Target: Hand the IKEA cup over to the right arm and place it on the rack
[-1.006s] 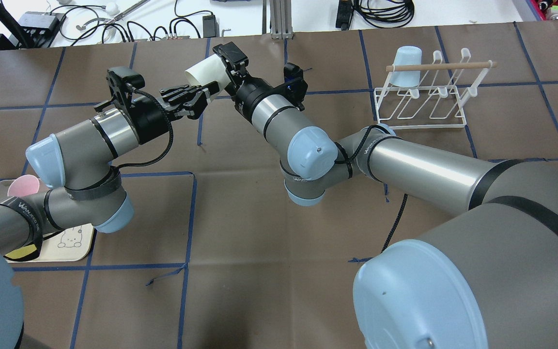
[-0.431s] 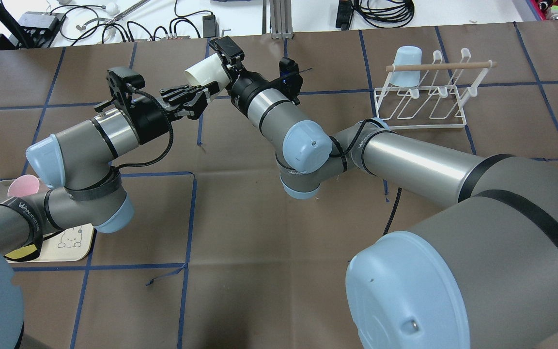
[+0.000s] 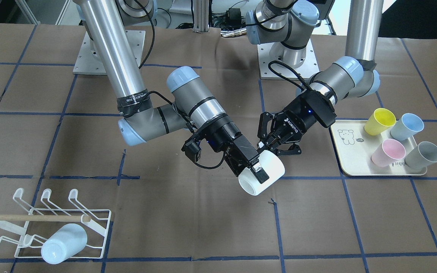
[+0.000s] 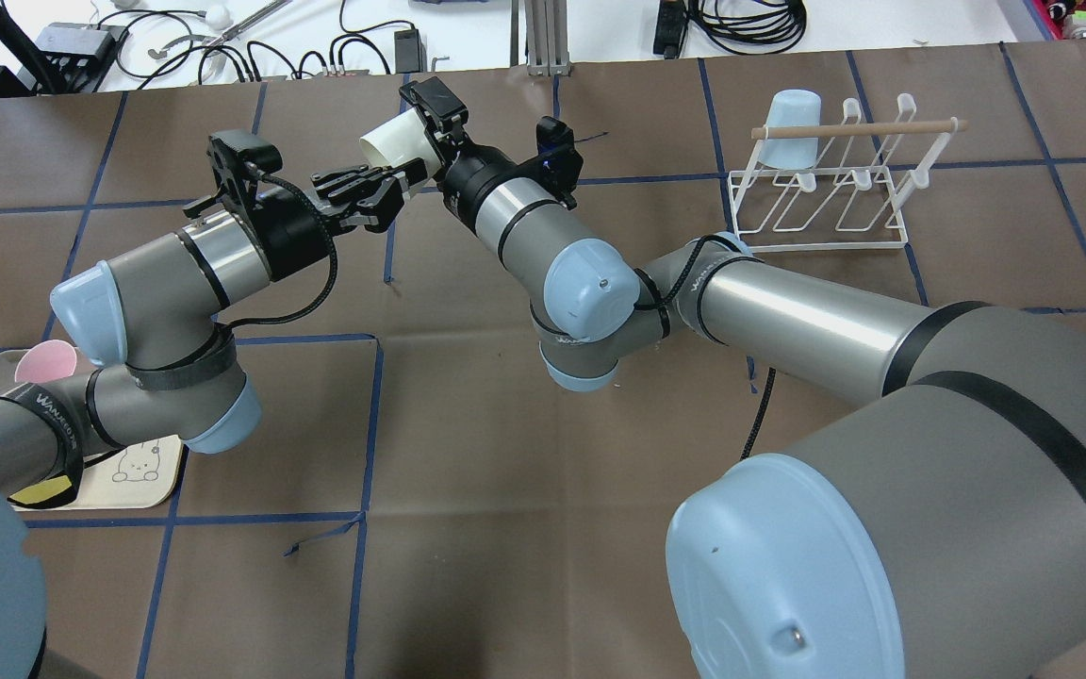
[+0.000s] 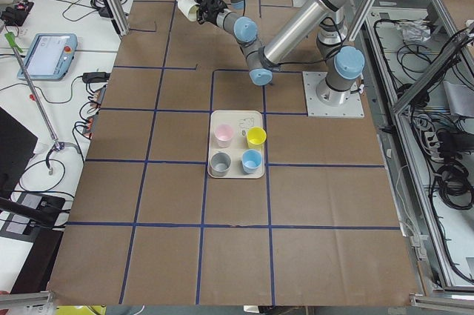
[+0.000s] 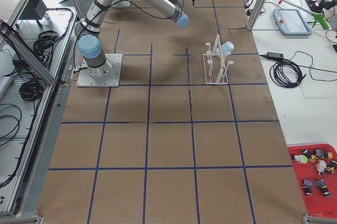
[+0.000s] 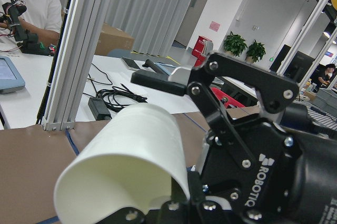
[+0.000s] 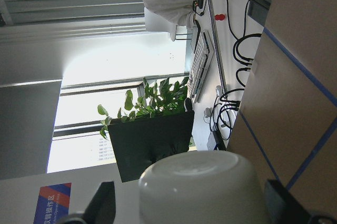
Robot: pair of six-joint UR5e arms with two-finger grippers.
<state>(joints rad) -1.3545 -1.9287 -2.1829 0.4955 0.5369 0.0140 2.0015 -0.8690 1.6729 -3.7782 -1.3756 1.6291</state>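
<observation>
A white cup hangs on its side in the air over the middle of the table, rim pointing to the left. My left gripper is shut on its wall near the rim; it also shows in the overhead view. My right gripper is open, its fingers spread on both sides of the cup near its base. The cup shows large in the left wrist view and the right wrist view. The white wire rack with its wooden dowel stands far off on my right side, with a pale blue cup on one prong.
A cream tray on my left side carries a yellow cup, a blue cup, a pink cup and a grey cup. The table is covered in brown paper with blue tape lines. Cables lie beyond its far edge.
My right gripper has moved a little to the left and away from the robot. The left arm has stayed still.
</observation>
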